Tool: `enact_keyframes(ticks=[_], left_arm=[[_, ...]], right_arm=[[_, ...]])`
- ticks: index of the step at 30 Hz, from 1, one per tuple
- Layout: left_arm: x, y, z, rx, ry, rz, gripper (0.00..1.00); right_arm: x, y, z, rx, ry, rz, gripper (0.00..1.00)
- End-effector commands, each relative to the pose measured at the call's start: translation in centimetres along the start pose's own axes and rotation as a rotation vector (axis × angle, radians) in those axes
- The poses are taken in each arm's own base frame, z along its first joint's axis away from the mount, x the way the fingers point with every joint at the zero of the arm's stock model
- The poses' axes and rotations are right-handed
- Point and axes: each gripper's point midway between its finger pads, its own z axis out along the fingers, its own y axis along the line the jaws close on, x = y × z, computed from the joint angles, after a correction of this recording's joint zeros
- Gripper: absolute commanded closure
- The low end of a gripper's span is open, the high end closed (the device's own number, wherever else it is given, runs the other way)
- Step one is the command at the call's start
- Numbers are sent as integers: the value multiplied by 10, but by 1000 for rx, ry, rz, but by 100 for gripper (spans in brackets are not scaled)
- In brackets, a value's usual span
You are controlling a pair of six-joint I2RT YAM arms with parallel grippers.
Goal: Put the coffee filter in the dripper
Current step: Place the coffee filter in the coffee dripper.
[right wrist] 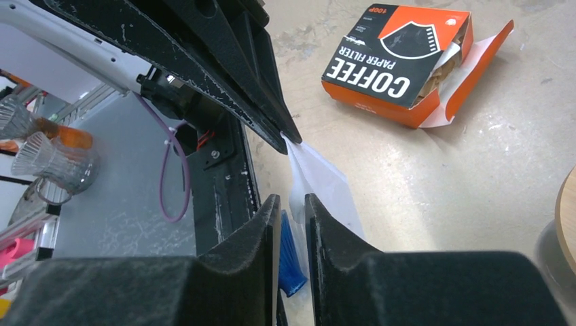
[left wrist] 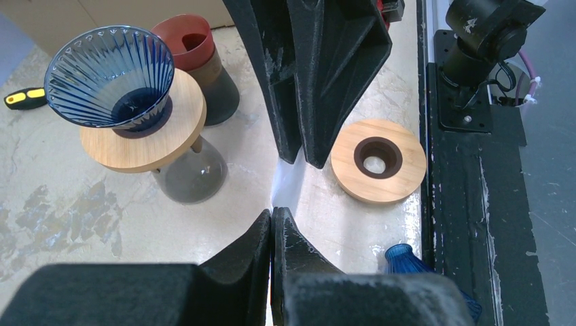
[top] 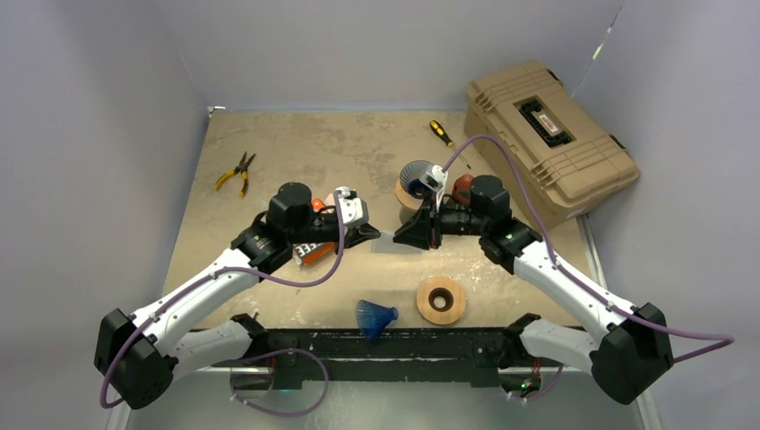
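Observation:
A white paper coffee filter (left wrist: 289, 187) hangs in the air between my two grippers above the middle of the table; it also shows in the right wrist view (right wrist: 319, 176). My left gripper (left wrist: 272, 214) is shut on one edge of it. My right gripper (right wrist: 292, 200) faces it tip to tip, its jaws a narrow gap apart with the filter's other edge between them. A blue ribbed glass dripper (left wrist: 109, 68) stands upright on a wooden stand over a glass carafe, behind the right gripper (top: 415, 176). A second blue dripper (top: 375, 318) lies on its side near the front edge.
An orange and black coffee filter box (right wrist: 401, 61) lies open under the left arm. A wooden ring (top: 441, 300) lies near the front. A red cup (left wrist: 190, 41) stands beside the carafe. A tan toolbox (top: 551, 134), a screwdriver (top: 441, 133) and pliers (top: 235, 173) lie at the back.

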Motion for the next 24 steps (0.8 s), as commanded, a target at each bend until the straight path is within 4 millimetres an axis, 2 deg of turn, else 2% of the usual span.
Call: enact_keyframes(ticks=[1,9,14,24], left_arm=[[-14,-2,1,9,-40,20,100],[-26,2,6,-1,-94,-22,100],[-25,1,6,2,-95,-23,100],[-19,10,-4,-83,-64,-13,100]], right_arm=[[-5,6,2,-42,-18,-37,79],[2,-3,5,-12,-1,-4,58],[7,-14,6,39,10,18,40],[11,-6,-3,44,5,11,27]])
